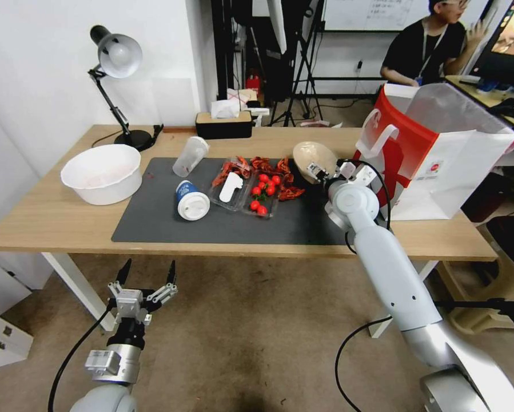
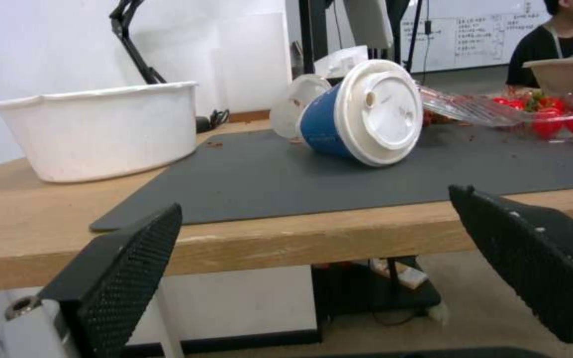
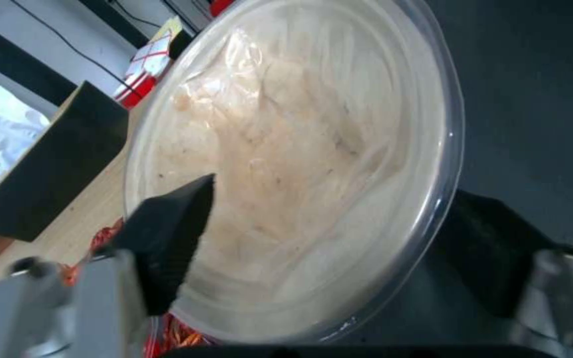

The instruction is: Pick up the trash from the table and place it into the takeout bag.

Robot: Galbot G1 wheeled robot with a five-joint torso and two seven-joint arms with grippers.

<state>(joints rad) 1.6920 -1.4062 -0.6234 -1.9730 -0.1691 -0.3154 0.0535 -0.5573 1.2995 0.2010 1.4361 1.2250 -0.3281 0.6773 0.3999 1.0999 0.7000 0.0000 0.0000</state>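
Far left: left pincer (image 1: 147, 268), released, fingers spread wide, parked low in front of the worktop (image 1: 39, 220) and under its near edge. Up and beyond that pincer, on the worktop: large white plastic bowl (image 1: 101, 171), not trash. Just rightward of it, on the dark grey mat (image 1: 154, 220), a blue-white lidded cup (image 1: 189, 200) on its side, lid toward the left pincer, and a clear plastic cup (image 1: 190, 155) tipped over behind it.

Further right, a clear tray of cherry tomatoes (image 1: 262, 194), close on the left of the right pincer (image 1: 321, 170). Right pincer closing on the beige paper bowl (image 1: 314, 157): one finger inside, one outside the wall, bowl tilted and apparently clear of the mat. Takeout bag (image 1: 439, 154) upright just to the right of that pincer, mouth open, higher than the bowl.

Risks, as a judgement: thin wall about to be pinched at a single spot, so likely to flex and slip out; wide bowl apt to catch the bag's rim or white handles and tip the bag; a low carry apt to sweep the tomato tray.

Hard to make out: red scraps around the tray, not identifiable; bag interior hidden; bowl's underside hidden, so contact with the mat uncertain.
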